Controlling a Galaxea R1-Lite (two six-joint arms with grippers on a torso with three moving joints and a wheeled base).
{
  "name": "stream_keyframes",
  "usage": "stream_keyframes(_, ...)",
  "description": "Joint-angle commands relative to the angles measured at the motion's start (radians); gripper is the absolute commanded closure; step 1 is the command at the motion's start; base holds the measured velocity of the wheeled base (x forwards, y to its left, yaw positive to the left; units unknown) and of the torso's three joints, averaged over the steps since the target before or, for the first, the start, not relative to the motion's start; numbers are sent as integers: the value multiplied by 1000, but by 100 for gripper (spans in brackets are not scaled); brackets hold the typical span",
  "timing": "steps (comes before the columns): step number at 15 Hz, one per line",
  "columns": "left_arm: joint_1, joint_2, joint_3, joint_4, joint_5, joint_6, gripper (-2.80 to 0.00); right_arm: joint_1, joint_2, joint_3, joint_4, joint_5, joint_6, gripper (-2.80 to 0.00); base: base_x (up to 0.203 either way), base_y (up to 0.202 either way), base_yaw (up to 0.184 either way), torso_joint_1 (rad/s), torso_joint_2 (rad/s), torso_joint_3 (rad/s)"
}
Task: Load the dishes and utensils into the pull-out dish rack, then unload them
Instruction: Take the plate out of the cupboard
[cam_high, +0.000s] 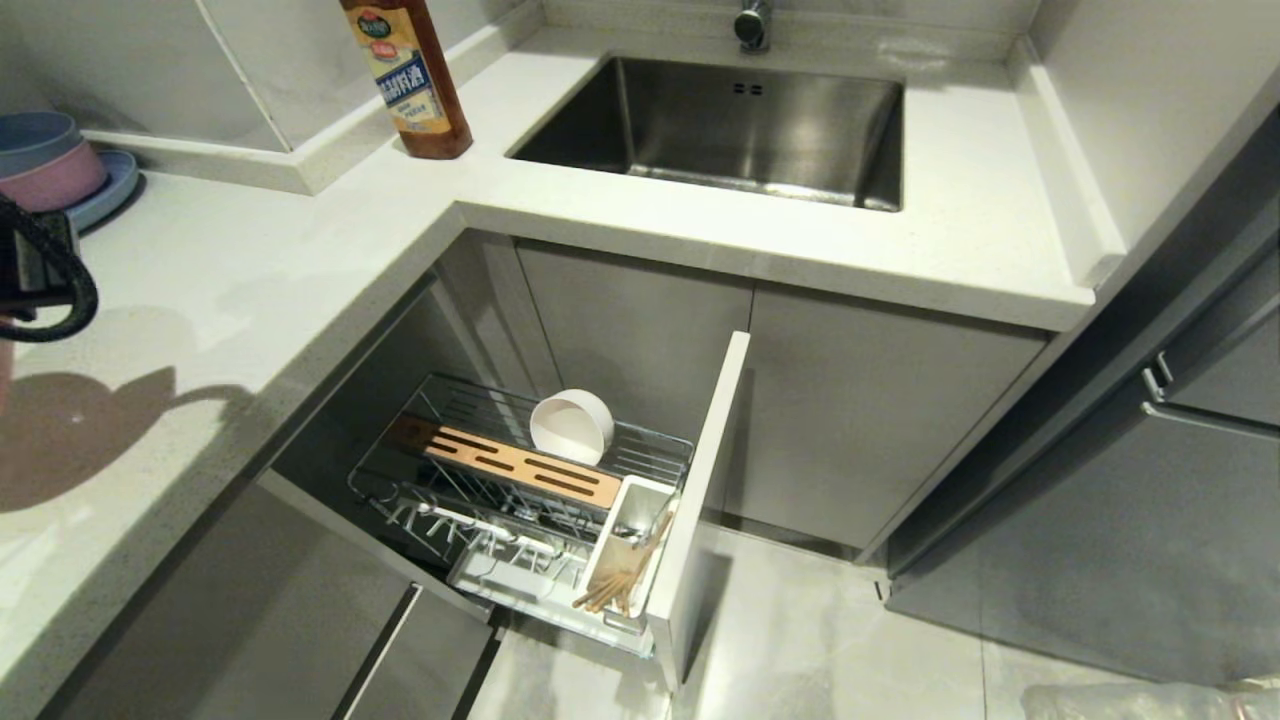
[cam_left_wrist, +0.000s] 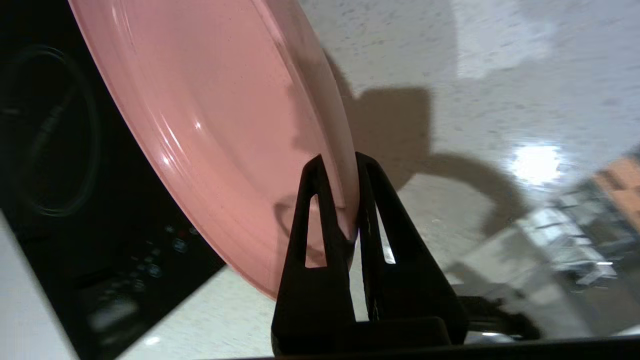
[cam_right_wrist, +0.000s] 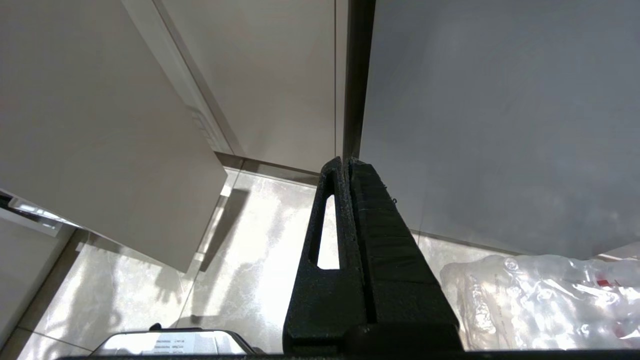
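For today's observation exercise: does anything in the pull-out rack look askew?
Yes. The cream-white bowl stands tipped on its side in the pull-out dish rack, and the chopsticks splay unevenly from the white utensil cup.

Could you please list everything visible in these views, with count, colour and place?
pink plate: one, pink, gripped at its rim above the worktop
bowl: one, cream-white, in the dish rack
chopsticks: light wood, in the utensil cup
wooden block: one, slotted, in the rack
bottle: one, brown, beside the sink
small bowls: two, blue and pink, stacked on a blue plate
cooktop: one, black, behind the pink plate
left gripper: shut on the plate's rim
right gripper: shut, empty, near the floor
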Motion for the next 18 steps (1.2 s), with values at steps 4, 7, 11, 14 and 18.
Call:
stream_keyframes(4,41,84,-3,4,67,153,0,0,0,3,0,0,0,0,0,0,0,0,0,0)
stream_keyframes(7,69,115,-3,7,103,252,0,0,0,2,0,0,0,0,0,0,0,0,0,0)
stream_keyframes(11,81,148,-1,88,82,299,0,0,0,2,0,0,0,0,0,0,0,0,0,0)
stream_keyframes(14,87,165,-2,124,11,299,0,0,0,2,0,0,0,0,0,0,0,0,0,0)
stream_keyframes(18,90,197,-1,133,0,301,0,0,0,3,0,0,0,0,0,0,0,0,0,0)
